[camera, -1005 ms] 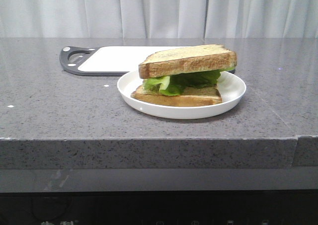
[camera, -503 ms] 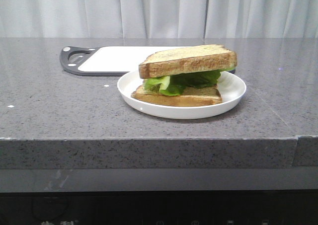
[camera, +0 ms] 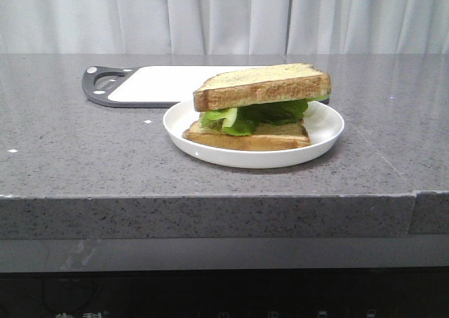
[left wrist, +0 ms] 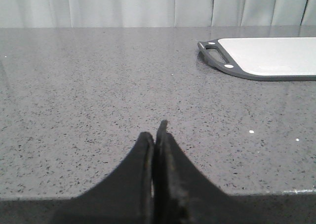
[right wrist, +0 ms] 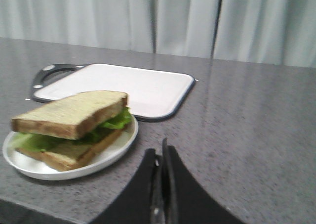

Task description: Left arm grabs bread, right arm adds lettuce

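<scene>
Bread point(right wrist: 69, 113) unmoved (beside right hand point(right wrist: 160, 152))

Plate point(camera: 319, 137) with stacked bread point(camera: 263, 86) is occupying desk point(camera: 84, 163) centre; cutting board point(camera: 154, 85) is lying just behind; both flanks are lying open.

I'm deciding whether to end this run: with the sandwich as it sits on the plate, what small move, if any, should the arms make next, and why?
Probably none beyond staying back. The bread already lies on the lettuce, stacked over a lower slice on the plate. The left pincer and right pincer are both shut, empty, and apart from the food.
</scene>
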